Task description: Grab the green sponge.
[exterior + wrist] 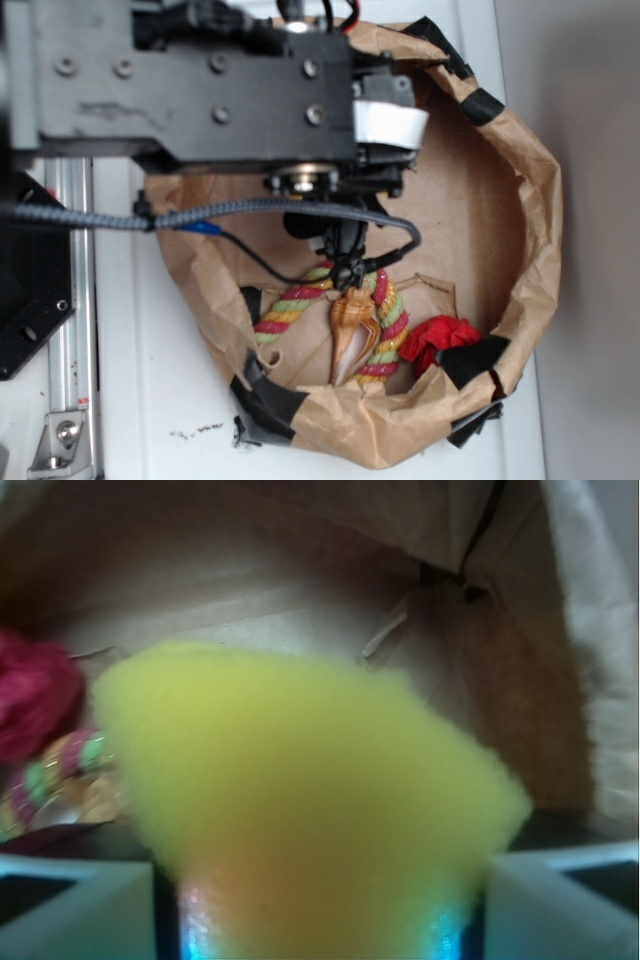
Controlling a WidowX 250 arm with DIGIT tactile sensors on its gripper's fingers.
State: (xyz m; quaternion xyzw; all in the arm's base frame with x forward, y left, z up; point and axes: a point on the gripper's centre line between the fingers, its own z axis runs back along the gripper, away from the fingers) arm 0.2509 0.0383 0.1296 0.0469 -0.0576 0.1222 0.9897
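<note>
1. In the wrist view, I see the green sponge [300, 800] filling the centre, wide end up.
2. The gripper [320, 910] clamps its narrow lower end between both fingers [70, 910].
3. Sponge sits above the paper bag [520, 230].

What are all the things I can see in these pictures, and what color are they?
Green sponge: one, yellow foam, filling the wrist view between the gripper's fingers, blurred because it sits so close.
Rope: one, twisted red, yellow and green, lying curved on the bag's floor.
Seashell: one, tan and white, lying inside the rope's curve.
Red crumpled thing: one, red, on the bag's floor beside the rope; what it is cannot be told.
Paper bag: one, brown, rim rolled down and patched with black tape, holding all the loose things.
Table: one, white, under the bag.
Gripper: one, pale fingers, shut on the sponge.
Robot arm: one, black, above the bag.
</note>
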